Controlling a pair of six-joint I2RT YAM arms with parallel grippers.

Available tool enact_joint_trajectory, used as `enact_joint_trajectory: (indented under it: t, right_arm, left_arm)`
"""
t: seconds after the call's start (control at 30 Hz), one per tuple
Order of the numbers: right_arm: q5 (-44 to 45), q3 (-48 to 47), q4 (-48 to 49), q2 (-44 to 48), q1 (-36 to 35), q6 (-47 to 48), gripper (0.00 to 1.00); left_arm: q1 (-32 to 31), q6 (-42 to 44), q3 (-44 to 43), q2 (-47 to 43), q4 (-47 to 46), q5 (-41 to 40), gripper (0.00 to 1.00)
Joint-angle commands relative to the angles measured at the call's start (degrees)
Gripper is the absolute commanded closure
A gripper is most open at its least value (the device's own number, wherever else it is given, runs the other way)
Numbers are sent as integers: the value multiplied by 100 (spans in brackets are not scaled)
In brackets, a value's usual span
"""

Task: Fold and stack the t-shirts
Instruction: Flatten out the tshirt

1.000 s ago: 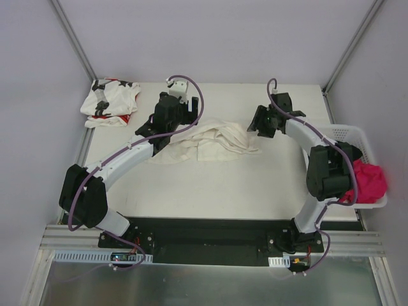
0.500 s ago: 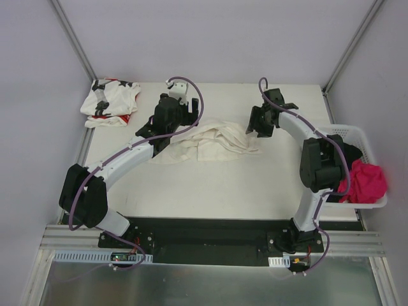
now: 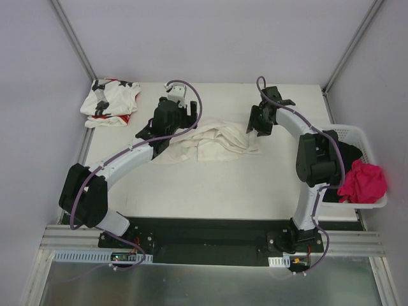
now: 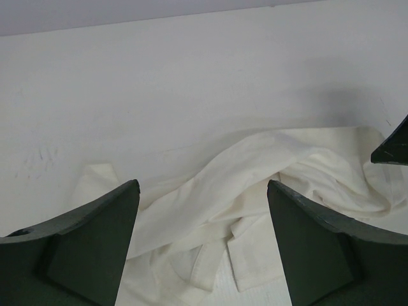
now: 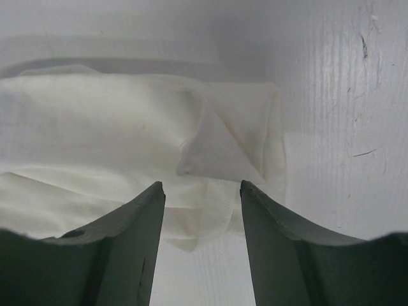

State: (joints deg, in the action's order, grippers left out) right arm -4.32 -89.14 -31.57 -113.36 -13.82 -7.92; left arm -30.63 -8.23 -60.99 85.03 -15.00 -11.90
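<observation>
Cream shirt (image 3: pixel 217 141), crumpled. Left gripper (image 4: pixel 203 188) and right gripper (image 5: pixel 202 185) gape empty above its ends. Best to pinch single-layer corners and pull apart evenly.

Left arm (image 3: pixel 127 158): white link shells, black joint housings, left cable (image 3: pixel 200 105) purple, near wrist. Right arm (image 3: pixel 294 122): same white-and-black build, right cable (image 3: pixel 258 83) purple. Black base plates (image 3: pixel 290 242) just below near edge of counter (image 3: pixel 223 185). Left fingers (image 4: pixel 89 248) dark greenish-black, matte, wedge-shaped; right fingers (image 5: pixel 127 248) alike, small hole near root.
</observation>
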Motion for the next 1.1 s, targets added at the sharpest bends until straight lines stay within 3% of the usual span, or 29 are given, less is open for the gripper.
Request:
enact_joint_trajectory:
  t: [0.0,0.43,0.77,1.07]
  right_arm:
    - [124,-393,-270,-160,-59,72,48]
    - [555,-867,-534,-186,99,326,49]
    - [546,-1597,-719,-722,126,423,50]
    - [476,-1465,-622,-775,38,353,49]
  left_arm:
    - [57,-118,61,-233,-328,118,20]
    - [136,-126,8,-92,-363,267,20]
    - [145,-144,-62,-31,-363,355,20]
    - [154,-161,-167,153,-363,364,20]
